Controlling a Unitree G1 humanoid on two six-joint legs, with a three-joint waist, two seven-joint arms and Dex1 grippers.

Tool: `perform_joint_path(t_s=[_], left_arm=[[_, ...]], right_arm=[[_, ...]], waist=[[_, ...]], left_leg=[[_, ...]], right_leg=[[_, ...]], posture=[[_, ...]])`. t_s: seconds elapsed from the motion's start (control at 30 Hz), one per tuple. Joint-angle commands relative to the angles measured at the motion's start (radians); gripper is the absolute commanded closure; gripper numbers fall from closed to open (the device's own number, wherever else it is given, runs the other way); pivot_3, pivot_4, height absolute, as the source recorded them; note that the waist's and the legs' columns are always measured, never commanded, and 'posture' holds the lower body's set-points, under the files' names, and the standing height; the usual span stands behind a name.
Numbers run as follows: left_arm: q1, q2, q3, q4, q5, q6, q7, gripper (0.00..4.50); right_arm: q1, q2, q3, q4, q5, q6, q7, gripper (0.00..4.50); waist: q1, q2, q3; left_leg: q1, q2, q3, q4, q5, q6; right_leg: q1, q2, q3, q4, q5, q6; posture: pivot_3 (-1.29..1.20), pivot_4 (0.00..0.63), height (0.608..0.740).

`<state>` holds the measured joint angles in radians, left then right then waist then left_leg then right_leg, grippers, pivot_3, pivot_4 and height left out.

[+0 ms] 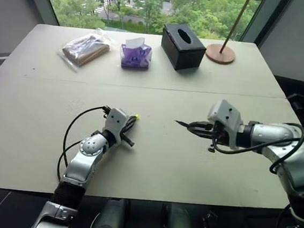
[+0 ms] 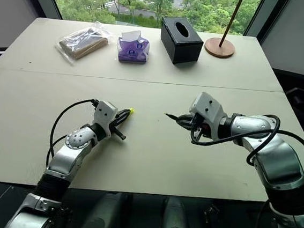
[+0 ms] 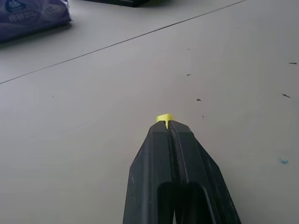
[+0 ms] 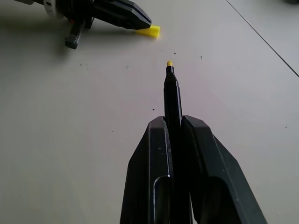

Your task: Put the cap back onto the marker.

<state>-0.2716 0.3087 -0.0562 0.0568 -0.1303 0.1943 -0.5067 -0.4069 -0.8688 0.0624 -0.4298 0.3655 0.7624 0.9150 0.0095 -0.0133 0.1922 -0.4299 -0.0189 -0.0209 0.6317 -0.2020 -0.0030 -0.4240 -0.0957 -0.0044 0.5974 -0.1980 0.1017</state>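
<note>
The cap is a tiny yellow piece. It is pinched at the very tip of the left gripper, whose 2 black fingers are pressed together on it, so just a bit of yellow sticks out. The gripper lies low over the table, near the middle of its near half.

The marker is thin and black with a small yellow tip. The right gripper has its 2 fingers squeezed tight on the marker's barrel. The marker sticks out past the fingers and its tip points toward the cap. In the head views the cap is at about 9 o'clock from the marker's tip. The tip and the cap are apart, with bare table between them.

Far across the table, at about 12 o'clock from the grippers, sits a black tissue box. At its 9 o'clock is a purple tissue pack. Further that way lies a clear bag with something brown inside. At about 3 o'clock from the black box stands a wooden lamp base with a thin pole.
</note>
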Motion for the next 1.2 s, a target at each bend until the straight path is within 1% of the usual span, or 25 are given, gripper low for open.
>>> perform_joint_path(t_s=[0.03, 0.13, 0.2, 0.23, 0.37, 0.43, 0.5, 0.6, 0.63, 0.73, 0.8, 0.83, 0.87, 1.07, 1.2], left_arm=[[-0.072, 0.155, 0.109, -0.028, -0.121, 0.055, -0.182, 4.47], [-0.14, 0.312, 0.124, 0.016, -0.18, 0.09, -0.373, 4.47], [-0.202, 0.39, 0.11, 0.064, -0.199, 0.094, -0.498, 4.47], [-0.232, 0.413, 0.101, 0.083, -0.205, 0.098, -0.542, 4.47], [-0.332, 0.43, 0.064, 0.144, -0.191, 0.108, -0.626, 4.47], [-0.359, 0.415, 0.043, 0.163, -0.175, 0.124, -0.623, 4.47], [-0.345, 0.37, 0.058, 0.151, -0.211, 0.158, -0.595, 4.47], [-0.259, 0.291, 0.073, 0.111, -0.219, 0.188, -0.499, 3.67], [-0.236, 0.276, 0.073, 0.1, -0.206, 0.177, -0.474, 3.31], [-0.179, 0.228, 0.07, 0.064, -0.159, 0.147, -0.366, 1.73], [-0.147, 0.192, 0.063, 0.032, -0.125, 0.138, -0.285, 0.83], [-0.131, 0.175, 0.06, 0.017, -0.11, 0.134, -0.249, 0.27], [-0.115, 0.154, 0.059, 0.005, -0.099, 0.125, -0.215, 0.12], [-0.06, 0.056, 0.056, -0.011, -0.043, 0.092, -0.054, 0.12], [-0.029, 0.015, 0.064, -0.016, 0.004, 0.069, 0.056, 0.12]], right_arm=[[-0.03, -0.026, -0.026, 0.044, -0.012, -0.064, 0.031, 4.5], [-0.069, -0.024, -0.007, 0.104, -0.031, -0.112, 0.05, 4.5], [-0.1, -0.013, 0.009, 0.147, -0.047, -0.144, 0.061, 4.5], [-0.113, -0.007, 0.017, 0.163, -0.054, -0.157, 0.066, 4.5], [-0.143, 0.009, 0.041, 0.208, -0.074, -0.19, 0.078, 4.5], [-0.143, 0.019, 0.045, 0.214, -0.081, -0.197, 0.075, 4.5], [-0.131, 0.027, 0.039, 0.207, -0.084, -0.196, 0.067, 4.5], [-0.096, 0.032, 0.02, 0.175, -0.079, -0.177, 0.041, 4.5], [-0.086, 0.031, 0.017, 0.165, -0.076, -0.172, 0.037, 4.5], [-0.063, 0.021, 0.002, 0.127, -0.061, -0.152, 0.032, 4.5], [-0.06, 0.015, -0.009, 0.106, -0.046, -0.136, 0.037, 4.5], [-0.062, 0.013, -0.012, 0.098, -0.038, -0.129, 0.042, 4.5], [-0.065, 0.009, -0.013, 0.093, -0.033, -0.126, 0.049, 4.5], [-0.094, 0.014, 0.004, 0.088, -0.029, -0.121, 0.056, 4.5], [-0.095, 0.023, 0.012, 0.09, -0.036, -0.125, 0.05, 4.5]], waist=[[-0.005, -0.001, 0.001], [-0.005, 0.0, 0.001], [-0.004, 0.0, 0.001], [-0.003, 0.0, 0.001], [0.003, 0.0, 0.001], [0.004, 0.0, 0.001], [0.002, 0.0, 0.001], [0.001, 0.0, 0.001], [-0.001, 0.0, 0.001], [-0.003, -0.001, 0.001], [0.001, -0.001, 0.001], [0.003, -0.001, 0.001], [0.004, -0.001, 0.001], [0.003, -0.001, 0.001], [0.003, -0.001, 0.001]], left_leg=[[0.0, 0.0, 0.0, -0.001, 0.0, 0.0], [-0.002, 0.0, 0.0, -0.002, 0.0, 0.0], [-0.003, 0.0, 0.001, -0.002, 0.0, 0.0], [-0.003, 0.0, 0.001, -0.002, 0.0, 0.0], [-0.005, -0.001, 0.001, -0.001, 0.0, 0.0], [-0.008, -0.001, 0.001, -0.001, 0.0, 0.0], [-0.011, -0.002, 0.001, 0.0, 0.0, 0.0], [-0.011, -0.002, 0.001, 0.0, 0.0, 0.001], [-0.011, -0.001, 0.001, 0.0, 0.0, 0.001], [-0.011, -0.001, 0.0, 0.0, 0.0, 0.001], [-0.011, -0.001, 0.0, 0.001, 0.0, 0.001], [-0.011, -0.001, -0.001, 0.001, 0.0, 0.001], [-0.01, 0.0, -0.001, 0.001, 0.0, 0.001], [-0.008, -0.001, -0.001, 0.001, 0.0, 0.0], [-0.008, -0.001, -0.001, 0.001, 0.0, 0.0]], right_leg=[[-0.001, 0.001, 0.0, 0.0, 0.0, 0.0], [-0.004, 0.002, 0.0, 0.0, 0.0, 0.0], [-0.004, 0.002, 0.0, -0.001, 0.0, 0.0], [-0.004, 0.001, 0.0, -0.001, 0.0, 0.0], [-0.004, -0.001, 0.0, -0.003, 0.0, 0.0], [-0.006, -0.001, 0.0, -0.003, 0.0, 0.0], [-0.009, -0.001, 0.0, -0.002, 0.0, 0.0], [-0.009, -0.001, 0.0, -0.001, 0.0, 0.001], [-0.009, -0.001, 0.0, -0.001, 0.0, 0.001], [-0.01, 0.001, 0.0, 0.0, 0.0, 0.001], [-0.01, 0.001, 0.0, 0.001, 0.0, 0.001], [-0.01, 0.001, 0.0, 0.002, 0.001, 0.001], [-0.009, 0.001, 0.0, 0.002, 0.001, 0.001], [-0.007, 0.0, 0.0, 0.0, 0.001, 0.001], [-0.007, 0.0, 0.0, 0.0, 0.001, 0.001]], posture=[[0.0, 0.15, 0.74], [0.0, 0.15, 0.74], [0.0, 0.15, 0.74], [0.0, 0.15, 0.74], [0.0, 0.15, 0.74], [0.0, 0.15, 0.74], [0.0, 0.15, 0.74], [0.0, 0.15, 0.74], [0.0, 0.15, 0.74], [0.0, 0.15, 0.74], [0.0, 0.15, 0.74], [0.0, 0.15, 0.74], [0.0, 0.15, 0.74], [0.0, 0.15, 0.74], [0.0, 0.15, 0.74]])
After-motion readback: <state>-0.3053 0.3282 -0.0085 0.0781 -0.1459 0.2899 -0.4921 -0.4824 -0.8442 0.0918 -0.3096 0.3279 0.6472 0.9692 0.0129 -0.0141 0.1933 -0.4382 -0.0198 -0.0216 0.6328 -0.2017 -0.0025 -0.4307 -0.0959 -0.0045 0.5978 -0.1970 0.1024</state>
